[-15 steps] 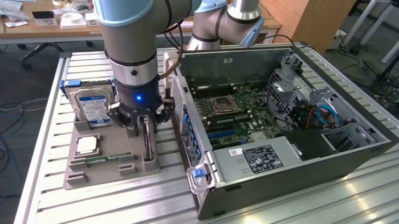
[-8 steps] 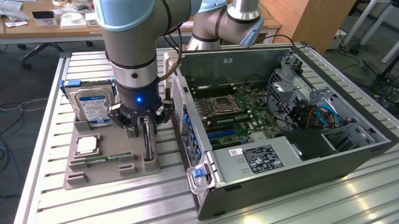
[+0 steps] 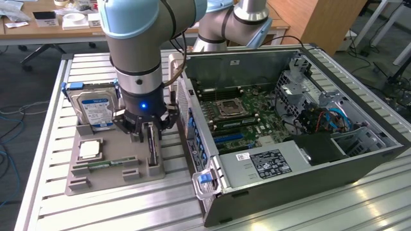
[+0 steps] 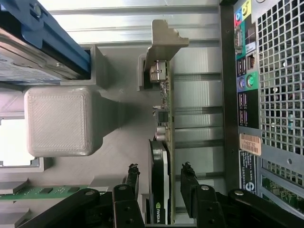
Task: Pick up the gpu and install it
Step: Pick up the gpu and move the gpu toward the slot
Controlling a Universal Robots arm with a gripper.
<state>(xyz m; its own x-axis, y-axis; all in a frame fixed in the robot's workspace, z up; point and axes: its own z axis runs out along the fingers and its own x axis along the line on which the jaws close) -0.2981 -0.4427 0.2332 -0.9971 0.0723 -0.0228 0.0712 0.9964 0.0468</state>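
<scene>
- Loose blue cables on the floor, far off to the exterior view's left of the fingers, past the table edge.
- Wooden desk at the back of the room, behind the fingers and to their left, carrying a tape roll and papers.
- Slatted aluminium table under the whole setup.
- Grey tray flat on the table, directly below the fingers.
- Hard drive upright in a tray slot, just beside the fingers on the exterior view's left; processor lying flat and memory stick standing on edge a little nearer the camera.
- Gripper pointing straight down, fingers spread wide, one on each side of the card with a gap on both sides; nothing clamped.
- Gpu standing on edge in its tray slot, between the fingers, black cooler facing one finger and bare board facing the other.
- Computer case with its side open, just beside the tray to the exterior view's right of the fingers; motherboard exposed inside.
- Wooden cabinet at the back, well to the right of the fingers.
- Hard to make out: the upper edge of the card in the exterior view, covered by the wrist and fingers; part of the drive's label, hidden behind the arm; the cooler end of the card, cut off at the wrist view's edge.
</scene>
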